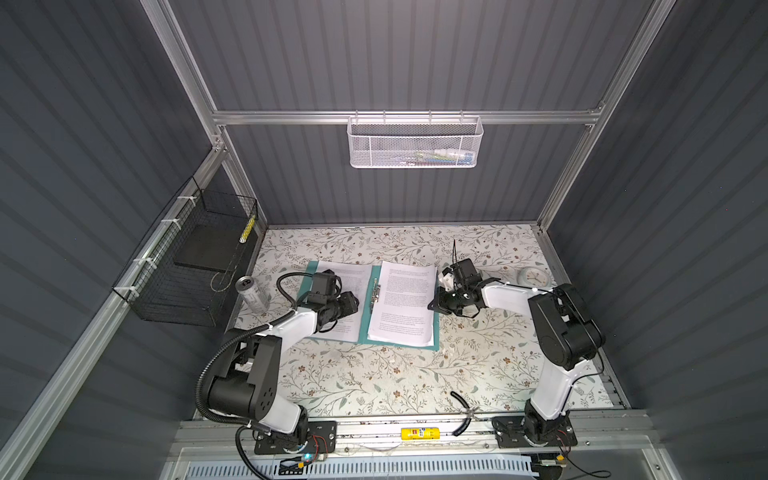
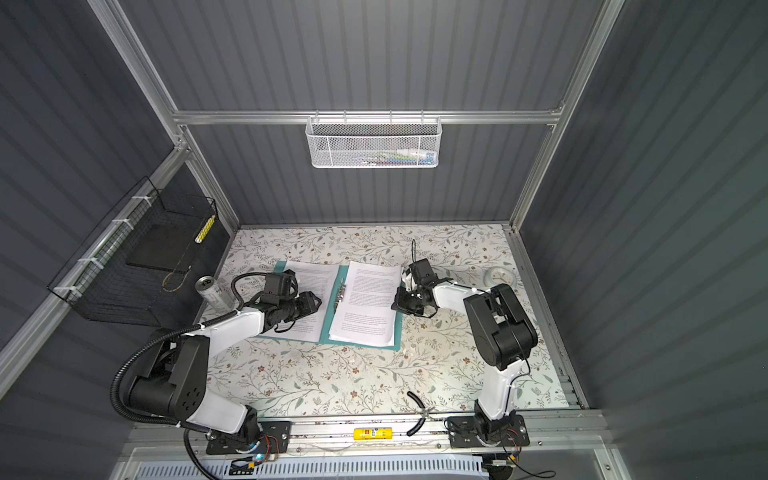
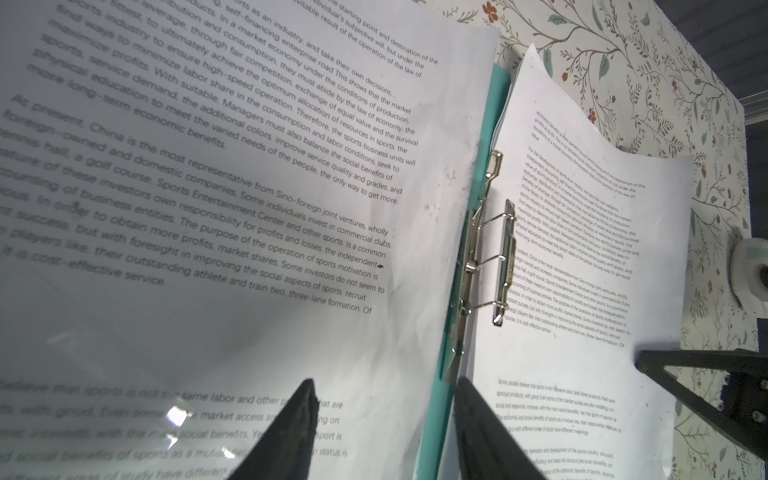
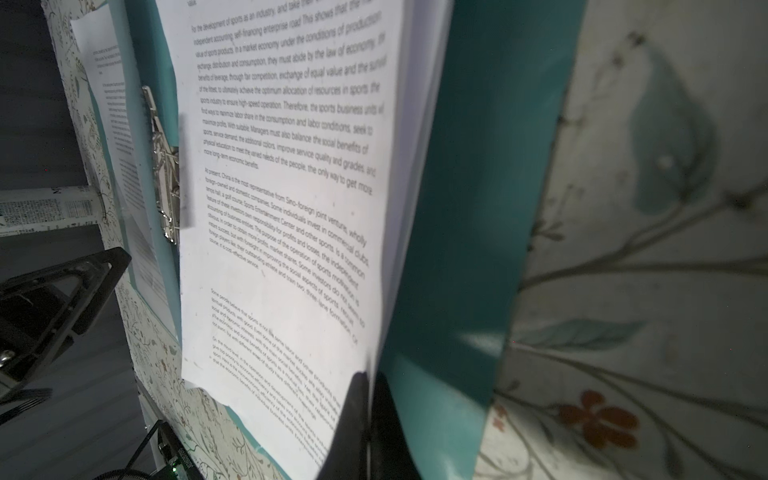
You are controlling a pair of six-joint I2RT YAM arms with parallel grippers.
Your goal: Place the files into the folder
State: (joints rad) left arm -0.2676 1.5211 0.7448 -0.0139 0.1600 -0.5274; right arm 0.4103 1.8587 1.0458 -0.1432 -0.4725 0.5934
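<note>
Right gripper is clamped on the outer edge of the files, which are stacked on the right half of the open folder on the table. The left gripper is held half open and empty over a loose sheet on the left half. If that edge is pulled, sheets could be creased, torn or slid away from the clip. A black slab is kept in the wire basket; the white basket's contents cannot be made out.

Open teal folder on floral table, files on both halves, right gripper at the right-hand stack's outer edge.
</note>
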